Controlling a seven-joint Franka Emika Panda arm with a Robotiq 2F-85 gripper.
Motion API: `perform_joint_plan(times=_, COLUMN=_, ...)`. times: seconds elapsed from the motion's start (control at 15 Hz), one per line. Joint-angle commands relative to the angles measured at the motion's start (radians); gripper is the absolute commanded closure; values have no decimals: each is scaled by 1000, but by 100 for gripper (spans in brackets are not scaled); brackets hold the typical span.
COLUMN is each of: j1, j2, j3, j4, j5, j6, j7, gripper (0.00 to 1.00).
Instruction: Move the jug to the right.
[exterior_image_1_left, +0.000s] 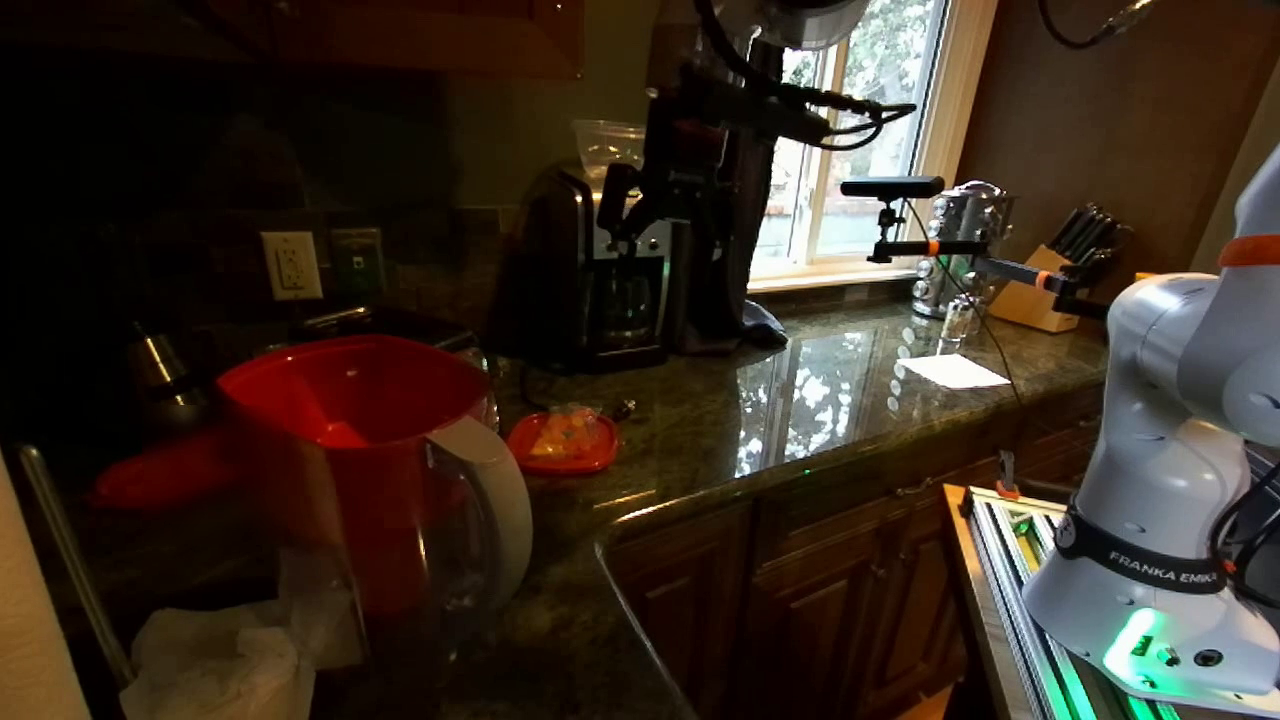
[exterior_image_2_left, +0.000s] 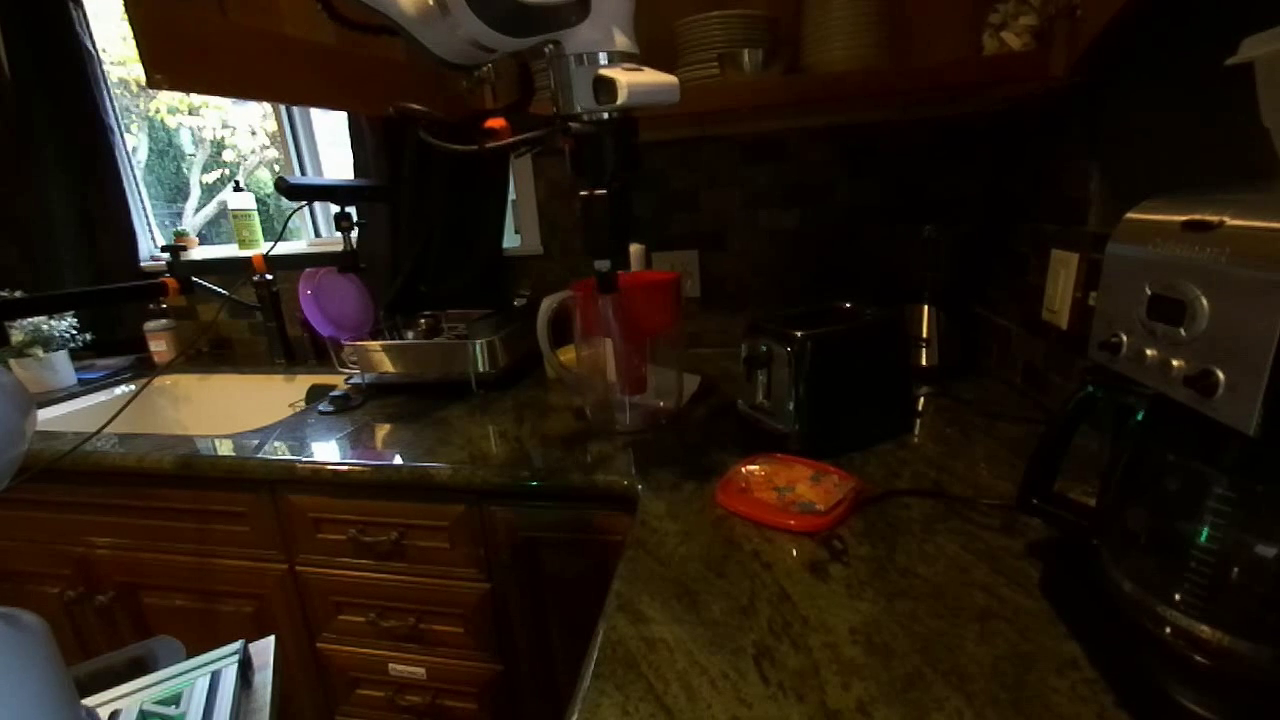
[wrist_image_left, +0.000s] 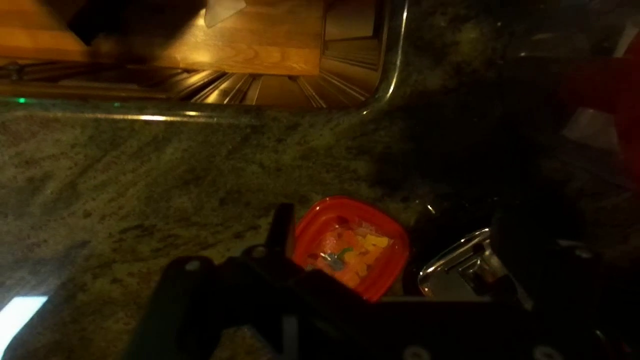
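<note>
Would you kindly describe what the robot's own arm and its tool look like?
The smooth white robot arm is rounded and tubular. Low down it carries a black band lettered FRANKA EMIKA and a bright green light; higher up, a plain orange ring. Black cables run along its far end. The angular, jointed tool looks black, with round, paler joint caps.

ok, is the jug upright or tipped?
Upright: in both exterior views the jug has its red upper part on top and its handle running up and down at the side.
</note>
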Motion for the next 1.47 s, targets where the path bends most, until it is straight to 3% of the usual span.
perform_joint_plan(times=0.0, j1=39, j2=87, j3=10, j4=132, j5=98, j6=-98, j7=164, gripper=0)
perform_joint_plan(times=0.2, j1=94, j2=143, j3=21, j4=209, j5=215, j6=-130, j7=205, gripper=0)
perform_joint_plan(times=0.33, j1=99, j2=107, j3=9, j4=167, j5=176, j6=-98, j7=165, gripper=0)
perform_joint_plan(times=0.53, j1=123, j2=142, j3=17, j4=201, j5=184, j6=-102, j7=165, gripper=0)
perform_joint_plan(times=0.6, j1=121, j2=173, j3=31, j4=237, j5=142, j6=-119, j7=299, gripper=0)
perform_joint_plan(times=0.87, j1=156, j2=274, j3=50, j4=325, j5=167, j6=-85, j7=472, gripper=0)
perform_joint_plan(times=1.07, j1=186, j2=335, j3=48, j4=372, j5=150, j6=-93, j7=531, gripper=0)
perform_joint_plan(times=1.4, j1=225, j2=431, j3=37, j4=415, j5=96, j6=8, j7=553, gripper=0)
